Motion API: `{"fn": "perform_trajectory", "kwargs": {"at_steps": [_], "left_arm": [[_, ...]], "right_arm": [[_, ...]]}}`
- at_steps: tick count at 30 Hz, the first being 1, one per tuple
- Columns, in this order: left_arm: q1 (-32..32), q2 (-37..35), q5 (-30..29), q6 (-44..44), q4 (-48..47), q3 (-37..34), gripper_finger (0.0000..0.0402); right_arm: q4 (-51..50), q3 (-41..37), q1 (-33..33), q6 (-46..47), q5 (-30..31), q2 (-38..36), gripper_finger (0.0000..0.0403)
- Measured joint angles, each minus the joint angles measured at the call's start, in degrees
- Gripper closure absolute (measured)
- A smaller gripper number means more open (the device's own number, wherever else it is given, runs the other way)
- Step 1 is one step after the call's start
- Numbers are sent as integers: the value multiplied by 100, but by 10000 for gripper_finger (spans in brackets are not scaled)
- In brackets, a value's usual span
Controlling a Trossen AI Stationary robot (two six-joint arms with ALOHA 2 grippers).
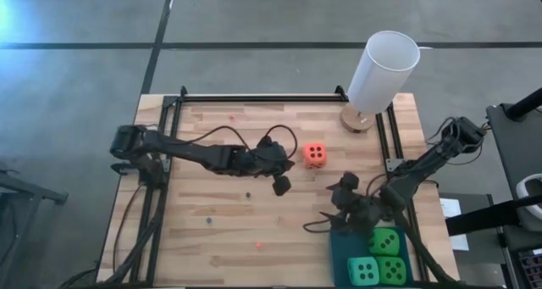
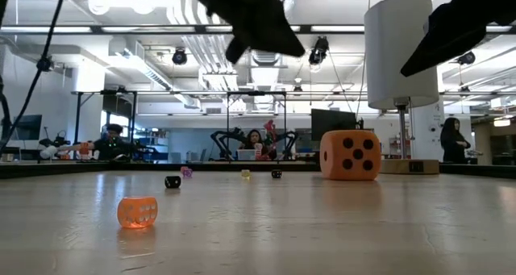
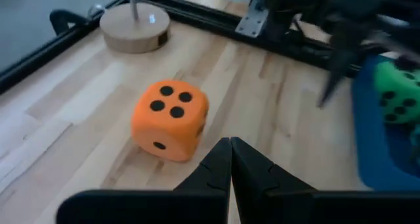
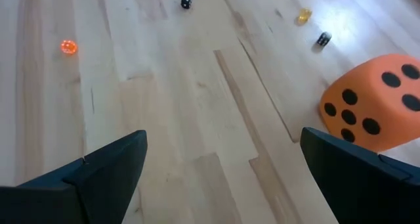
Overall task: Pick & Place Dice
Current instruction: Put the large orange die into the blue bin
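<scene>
Left gripper (image 1: 282, 185) over table middle, fingers pressed together, empty, just beside orange-red die (image 1: 314, 155), not touching. Die sits on wooden table (image 1: 212, 230), 4 pips up. White cylinder (image 1: 382, 71) on round wooden base at far right corner. Right gripper (image 1: 340, 206) near blue tray (image 1: 339, 255), jaws spread wide, empty. Tray holds 2 bright green dice (image 1: 385, 241) and turquoise die (image 1: 364, 271).

The table (image 1: 220, 230) is surfaced in pale, smooth wood planks; the orange-red die (image 1: 315, 155) appears matt, foam-like.
</scene>
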Motion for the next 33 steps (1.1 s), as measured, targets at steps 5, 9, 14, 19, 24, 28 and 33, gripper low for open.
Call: {"fn": "perform_trajectory", "kwargs": {"at_steps": [5, 9, 14, 19, 24, 28, 33], "left_arm": [[-200, -336, -62, 401, -55, 0, 387], [-290, -625, -83, 583, -280, 0, 387], [-399, -826, -95, 553, -1047, 0, 387], [-566, -835, -525, 232, -1723, 0, 387], [-682, -866, -580, -119, -1983, -4, 387], [-796, -876, -577, -134, -1985, -4, 387], [-919, -876, -576, -137, -2007, -4, 387]], "right_arm": [[-43, 0, -390, -129, -261, -200, 3], [-206, 0, -733, -407, -515, -369, 3], [-197, 0, -1281, -825, -924, -438, 3], [-197, 0, -2028, -1248, -1517, -438, 3], [-194, 0, -2935, -2012, -2671, -479, 3], [-193, 0, -3441, -3194, -3406, -513, 3], [-211, 2, -3794, -4438, -3509, -579, 3]]}}
